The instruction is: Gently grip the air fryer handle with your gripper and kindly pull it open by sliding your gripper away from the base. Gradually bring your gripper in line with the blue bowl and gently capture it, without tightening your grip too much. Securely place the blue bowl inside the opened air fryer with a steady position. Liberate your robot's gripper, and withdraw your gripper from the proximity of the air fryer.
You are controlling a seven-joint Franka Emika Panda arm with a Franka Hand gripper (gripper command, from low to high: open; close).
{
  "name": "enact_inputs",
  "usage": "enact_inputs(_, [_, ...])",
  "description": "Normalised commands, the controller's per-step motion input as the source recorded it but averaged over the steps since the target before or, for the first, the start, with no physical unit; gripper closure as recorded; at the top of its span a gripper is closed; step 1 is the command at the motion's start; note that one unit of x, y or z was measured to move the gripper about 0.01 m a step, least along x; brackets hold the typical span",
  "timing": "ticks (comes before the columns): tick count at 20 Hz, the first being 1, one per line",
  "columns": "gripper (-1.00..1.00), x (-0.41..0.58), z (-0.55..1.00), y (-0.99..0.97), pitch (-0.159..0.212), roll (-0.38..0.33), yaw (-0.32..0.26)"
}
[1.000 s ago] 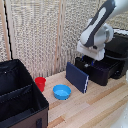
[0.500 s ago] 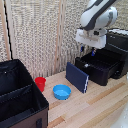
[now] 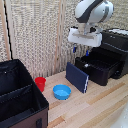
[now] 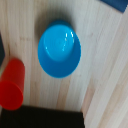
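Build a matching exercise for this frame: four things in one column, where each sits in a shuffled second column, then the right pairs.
Things:
1. small round bright-blue bowl
2. red plastic cup
3. dark-blue flat rectangular slab
4. white arm's claw

Places:
A. standing propped against the pulled-out drawer of the black boxy air fryer
B. in the air above the slab, holding nothing
C. on the wooden table in front of the slab
D. beside the big black fabric bin

Pairs: 1-C, 2-D, 3-A, 4-B
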Motion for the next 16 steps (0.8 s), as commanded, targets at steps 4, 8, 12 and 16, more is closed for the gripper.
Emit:
enact_inputs(4, [-1.0, -0.009, -0.19, 0.41, -0.01, 0.121, 0.175])
enact_inputs(8, [-1.0, -0.047, -0.26, 0.46, -0.007, 0.019, 0.186])
enact_inputs(12, [-1.0, -0.136, -0.32, 0.51, -0.02, 0.037, 0.157])
enact_inputs(16, [-1.0, -0.293, -0.3, 0.57, -0.031, 0.016, 0.119])
